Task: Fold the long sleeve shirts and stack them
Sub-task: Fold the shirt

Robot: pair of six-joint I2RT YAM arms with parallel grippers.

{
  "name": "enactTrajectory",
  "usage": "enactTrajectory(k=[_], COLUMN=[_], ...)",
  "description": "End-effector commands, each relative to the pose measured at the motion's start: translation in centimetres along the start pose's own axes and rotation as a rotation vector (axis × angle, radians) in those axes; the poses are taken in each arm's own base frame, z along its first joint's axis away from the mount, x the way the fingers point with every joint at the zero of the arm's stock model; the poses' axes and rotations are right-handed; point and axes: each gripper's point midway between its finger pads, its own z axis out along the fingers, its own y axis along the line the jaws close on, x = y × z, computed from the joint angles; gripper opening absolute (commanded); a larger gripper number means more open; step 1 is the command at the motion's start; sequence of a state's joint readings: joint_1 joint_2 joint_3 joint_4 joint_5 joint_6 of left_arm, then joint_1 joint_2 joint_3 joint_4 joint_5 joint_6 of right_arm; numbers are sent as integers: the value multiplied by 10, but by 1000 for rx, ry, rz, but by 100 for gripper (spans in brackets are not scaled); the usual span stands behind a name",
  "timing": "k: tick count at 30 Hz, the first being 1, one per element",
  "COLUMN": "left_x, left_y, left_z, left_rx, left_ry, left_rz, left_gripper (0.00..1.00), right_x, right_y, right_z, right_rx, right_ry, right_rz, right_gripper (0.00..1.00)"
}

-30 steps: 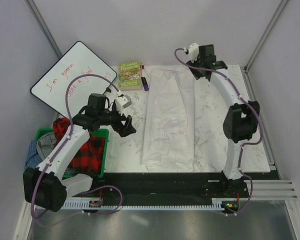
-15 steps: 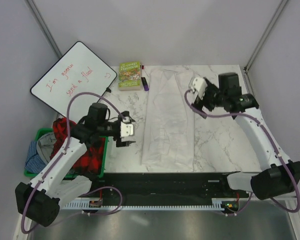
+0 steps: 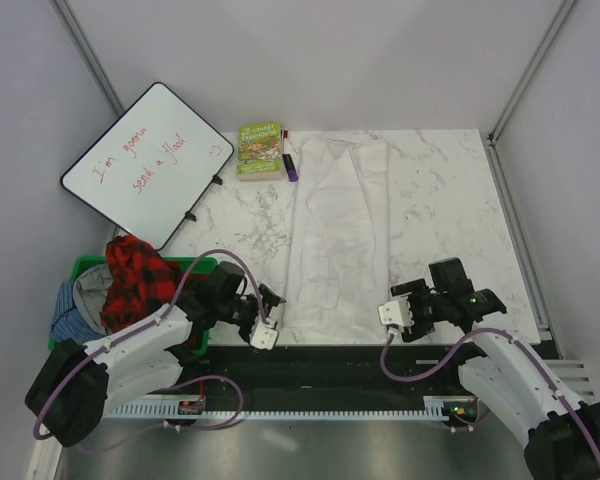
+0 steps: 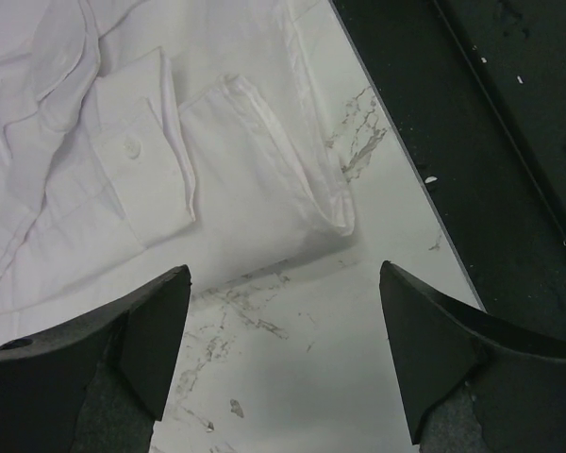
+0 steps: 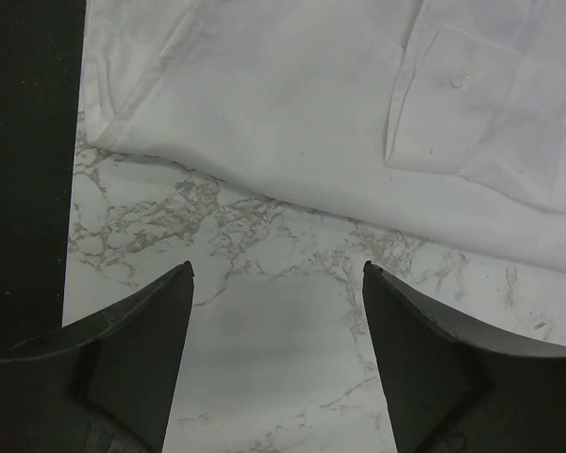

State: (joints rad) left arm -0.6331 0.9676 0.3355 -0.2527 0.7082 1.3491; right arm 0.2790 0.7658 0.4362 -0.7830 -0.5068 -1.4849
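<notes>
Though the white shirt [image 3: 338,235] is folded lengthwise, it lies unheld just beyond spread left fingers [image 4: 156,330] and right fingers [image 5: 141,349]; cross-folding and stacking remain.

on the marble worktop [image 3: 450,215] lie a white shirt [image 3: 338,235] along the middle, a green book [image 3: 261,150] and marker [image 3: 291,168] by the far edge.

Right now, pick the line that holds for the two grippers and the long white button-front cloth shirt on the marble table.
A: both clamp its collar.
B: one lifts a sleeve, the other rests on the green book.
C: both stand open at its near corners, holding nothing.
C: the left gripper and right gripper each show spread fingers over the marble table, just short of the white shirt, with no cloth between them.
</notes>
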Motion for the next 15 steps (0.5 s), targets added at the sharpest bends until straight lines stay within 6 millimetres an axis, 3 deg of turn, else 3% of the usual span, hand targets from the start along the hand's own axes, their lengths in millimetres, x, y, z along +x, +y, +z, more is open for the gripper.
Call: enactTrajectory(k=[1,15], left_x=[-6,10], left_y=[18,6], left_z=[13,38], left_rx=[-28,35], left_ry=[-40,-52], left_rz=[162,265], left_gripper=[85,65], right_x=[-18,-32], right_y=[-8,11], right_z=[15,55], right_rx=[33,-67], right_ry=[-107,-147], right_rz=[-193,-390], right_gripper=[79,58])
